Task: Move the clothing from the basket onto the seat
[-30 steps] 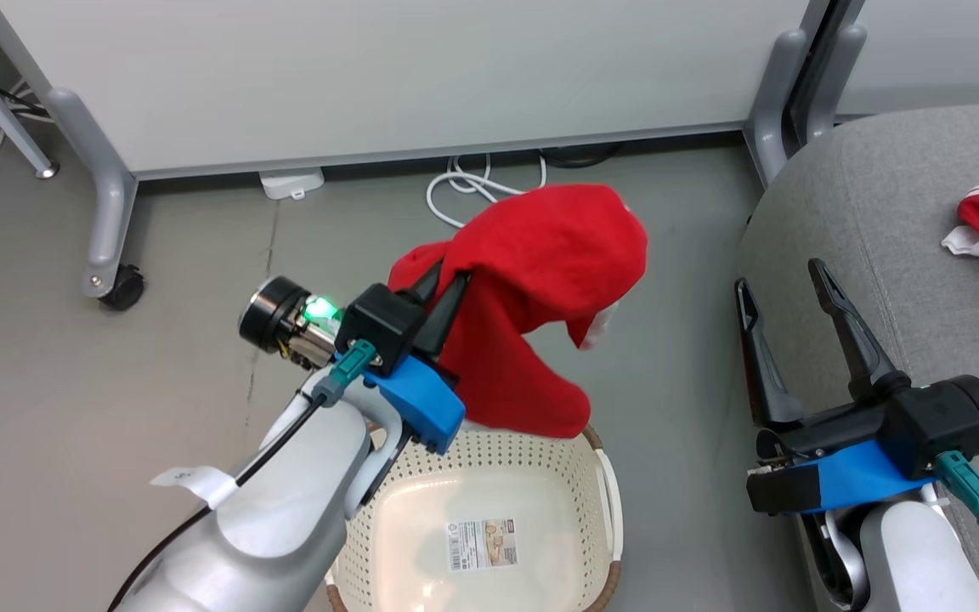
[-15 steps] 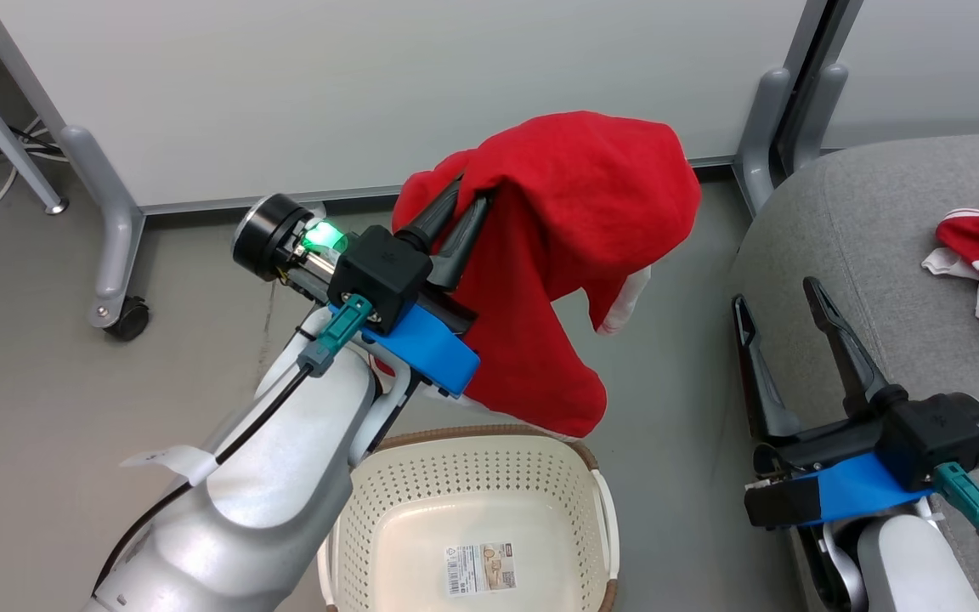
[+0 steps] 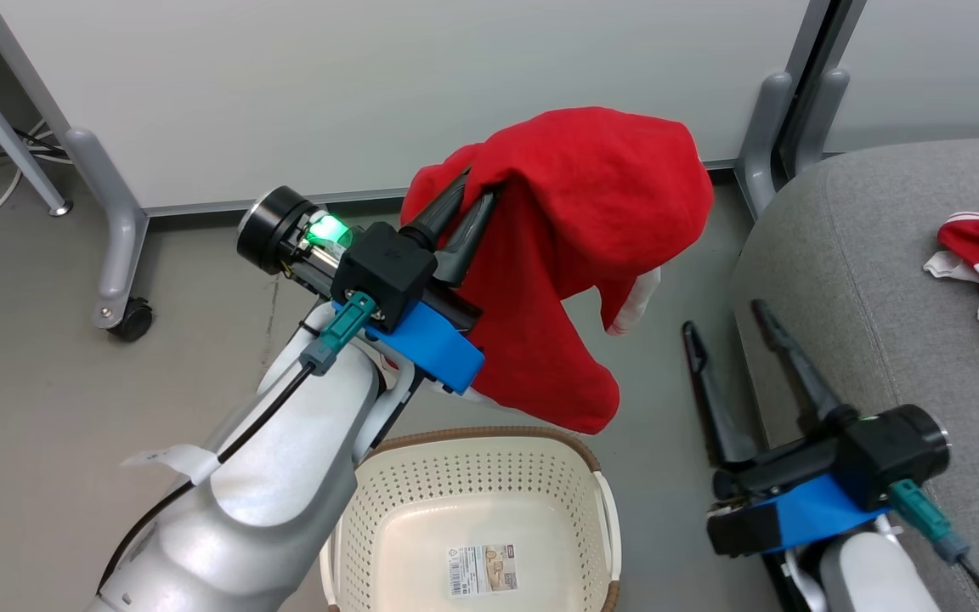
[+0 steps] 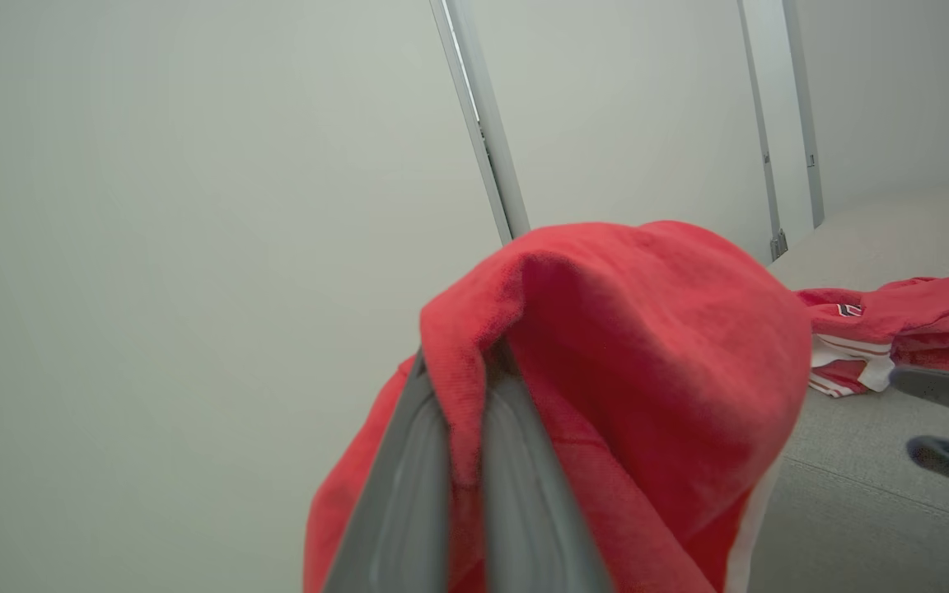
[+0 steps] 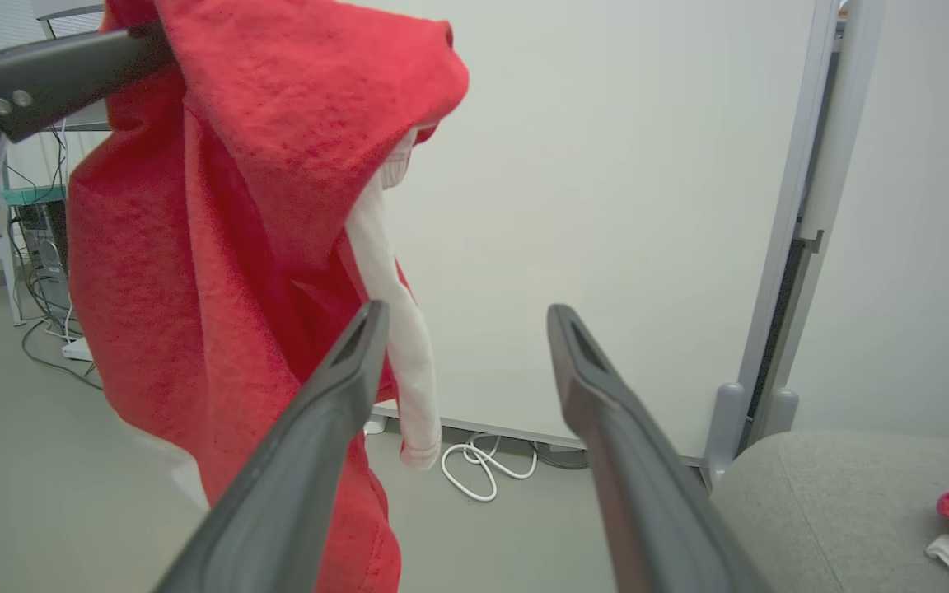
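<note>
My left gripper (image 3: 474, 191) clamps the red garment (image 3: 591, 195), draped 12-to-6 in head view, with the grey seat (image 3: 880, 255) at its 3 o'clock beside my wide-open, empty right gripper (image 3: 727, 319).

White partition panel (image 3: 370, 85) on grey metal legs (image 3: 122, 255), one with a black castor (image 3: 128, 321), at the smooth grey floor's (image 3: 48, 425) far edge; looped white cable (image 5: 468, 451) beneath.

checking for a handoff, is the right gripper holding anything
No, the right gripper stands open and empty near the grey seat, while the left gripper grips the red garment.
</note>
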You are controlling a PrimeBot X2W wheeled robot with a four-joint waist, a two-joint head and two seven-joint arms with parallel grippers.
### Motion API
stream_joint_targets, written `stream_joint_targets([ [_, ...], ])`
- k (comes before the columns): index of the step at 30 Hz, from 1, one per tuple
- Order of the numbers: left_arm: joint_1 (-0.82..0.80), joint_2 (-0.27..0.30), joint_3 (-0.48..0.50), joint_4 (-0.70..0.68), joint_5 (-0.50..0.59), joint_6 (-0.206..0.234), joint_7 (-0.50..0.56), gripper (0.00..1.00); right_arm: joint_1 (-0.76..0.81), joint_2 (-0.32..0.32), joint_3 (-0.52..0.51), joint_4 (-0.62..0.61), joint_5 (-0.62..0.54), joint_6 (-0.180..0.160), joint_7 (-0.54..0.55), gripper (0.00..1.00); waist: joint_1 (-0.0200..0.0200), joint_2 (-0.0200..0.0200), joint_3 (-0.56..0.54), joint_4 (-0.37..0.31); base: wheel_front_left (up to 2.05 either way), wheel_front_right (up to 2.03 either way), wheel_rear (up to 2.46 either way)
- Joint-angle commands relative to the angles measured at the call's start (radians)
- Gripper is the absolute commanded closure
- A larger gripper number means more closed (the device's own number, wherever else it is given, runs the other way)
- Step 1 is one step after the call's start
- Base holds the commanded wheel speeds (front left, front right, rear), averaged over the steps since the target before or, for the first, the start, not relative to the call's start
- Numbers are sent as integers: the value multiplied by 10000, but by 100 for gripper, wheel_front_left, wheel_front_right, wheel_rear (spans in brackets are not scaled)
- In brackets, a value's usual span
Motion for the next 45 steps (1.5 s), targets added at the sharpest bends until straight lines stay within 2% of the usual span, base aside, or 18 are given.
stream_joint_targets([
  [1, -163, -34, 57, 21, 85, -29, -46, 100, 87, -1, 335, -11, 135, 5, -3, 0, 0, -1, 22, 17, 0, 0, 0],
  [11, -324, -291, -7, 63, 265, -157, -46, 100, -690, -4, 1946, 449, 463, 5, -3, 0, 0, -1, 157, 178, 0, 0, 0],
  [16, -324, -394, -91, 38, 331, -197, -46, 100, -1088, -9, 2306, 817, 545, 5, -2, 0, 0, -1, 213, 279, 0, 0, 0],
  [30, -481, -843, -508, -34, 457, -349, -46, 100, -2629, -9, 2760, 3109, 562, 3, -3, 0, 0, -1, 396, 697, 0, 0, 0],
  [39, -463, -972, -654, -206, 478, -375, -47, 100, -3034, -7, 2838, 3861, 1006, 5, -1, 0, 0, -1, 429, 872, 0, 0, 0],
  [40, -449, -978, -663, -217, 479, -375, -47, 100, -3084, -10, 2857, 3866, 1062, 3, -3, 52, 0, -1, 432, 880, 0, 0, 0],
  [42, -424, -991, -668, -244, 465, -372, -47, 100, -3105, -9, 2932, 3964, 1217, 3, -3, 100, 0, -1, 433, 900, 0, 0, 0],
  [45, -403, -1011, -679, -257, 448, -384, -47, 100, -3175, -9, 2997, 4007, 1291, 5, -3, 100, 0, -1, 435, 928, 0, 0, 0],
])
